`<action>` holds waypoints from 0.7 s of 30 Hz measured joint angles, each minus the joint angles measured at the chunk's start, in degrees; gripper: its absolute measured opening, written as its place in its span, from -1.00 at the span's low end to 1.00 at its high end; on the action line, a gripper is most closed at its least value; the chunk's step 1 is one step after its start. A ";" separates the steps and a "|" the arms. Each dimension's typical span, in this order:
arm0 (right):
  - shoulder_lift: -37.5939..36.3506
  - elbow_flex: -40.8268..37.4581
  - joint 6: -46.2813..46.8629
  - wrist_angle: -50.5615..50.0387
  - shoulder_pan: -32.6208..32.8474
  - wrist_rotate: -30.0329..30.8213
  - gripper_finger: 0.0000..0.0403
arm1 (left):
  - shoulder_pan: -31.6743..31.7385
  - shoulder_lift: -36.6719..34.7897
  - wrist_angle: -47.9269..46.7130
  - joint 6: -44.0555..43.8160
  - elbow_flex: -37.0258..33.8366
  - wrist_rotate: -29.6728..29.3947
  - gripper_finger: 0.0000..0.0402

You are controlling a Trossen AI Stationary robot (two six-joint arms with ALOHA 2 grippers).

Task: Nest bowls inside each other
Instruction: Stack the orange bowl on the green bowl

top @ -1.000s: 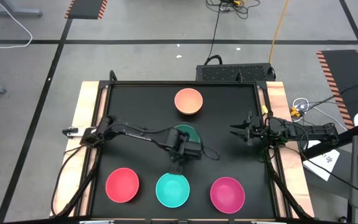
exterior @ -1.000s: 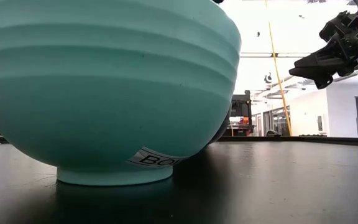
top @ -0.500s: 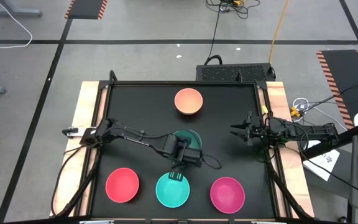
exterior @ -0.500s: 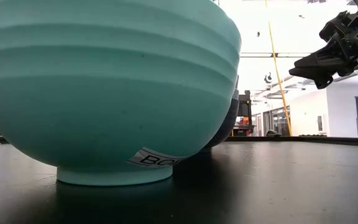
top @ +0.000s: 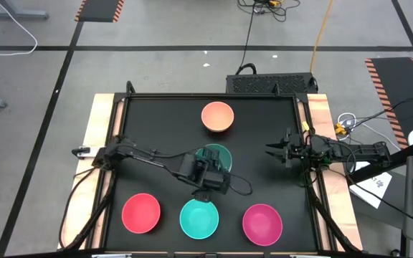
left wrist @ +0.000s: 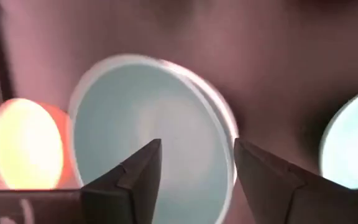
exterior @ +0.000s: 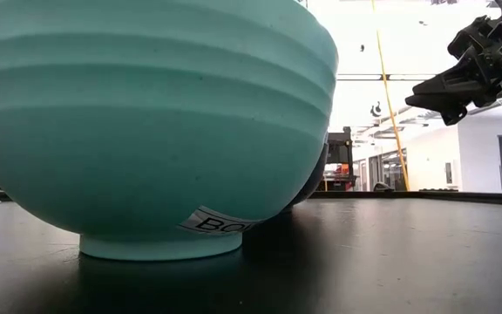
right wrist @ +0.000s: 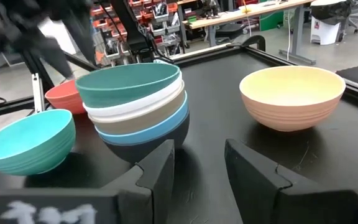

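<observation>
Left gripper (top: 205, 192), open and empty, is still over the stack (top: 216, 155); right gripper (top: 272, 149) open, idle.

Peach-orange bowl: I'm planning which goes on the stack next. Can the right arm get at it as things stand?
Probably yes. The right gripper is open and empty, and bare table lies between it and the peach-orange bowl; the stack stands off to one side.

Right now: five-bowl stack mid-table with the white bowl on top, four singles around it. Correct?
Not quite. The bowl on top of the stack is dark green; white is second from the top, as the right wrist view shows. The rest holds: five nested mid-table, four singles around them.
</observation>
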 joint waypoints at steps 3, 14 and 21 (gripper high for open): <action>0.12 0.00 0.03 0.08 0.00 0.02 -0.32 | -1.16 -3.82 2.63 1.21 0.00 -1.18 0.09; 0.44 0.00 -0.05 1.16 0.00 -0.02 -0.32 | -7.35 -25.12 -1.70 -8.30 -5.47 -22.47 0.12; 0.44 0.00 -1.93 2.73 0.02 -0.17 -0.32 | -8.22 -47.19 13.11 -14.55 -35.83 -26.39 0.12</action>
